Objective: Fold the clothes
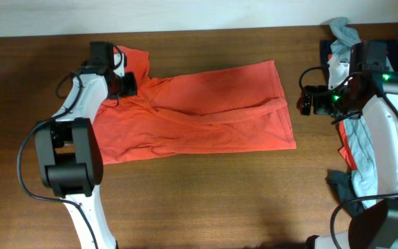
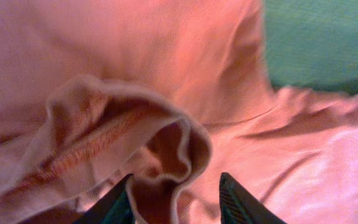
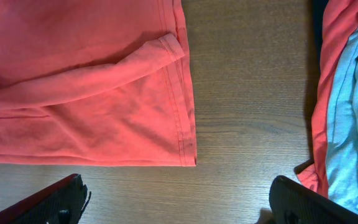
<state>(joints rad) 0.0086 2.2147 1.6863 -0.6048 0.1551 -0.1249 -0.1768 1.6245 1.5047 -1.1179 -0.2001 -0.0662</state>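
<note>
The orange-red T-shirt (image 1: 206, 111) lies spread and wrinkled across the middle of the wooden table, and no chest print shows. My left gripper (image 1: 124, 84) is down on its upper left end. In the left wrist view the shirt (image 2: 166, 56) fills most of the frame, and the left gripper's (image 2: 176, 202) fingers are apart with a raised ribbed fold of the shirt (image 2: 160, 149) between them. My right gripper (image 1: 305, 102) is open and empty just right of the shirt. In the right wrist view it (image 3: 179, 202) hangs over bare wood, short of the shirt's (image 3: 73, 93) hemmed corner.
A pile of other clothes (image 1: 361, 155), light grey-blue, red and navy, lies at the table's right edge under my right arm. It also shows in the right wrist view (image 3: 353, 93). Bare wood table (image 1: 220, 200) runs along the front.
</note>
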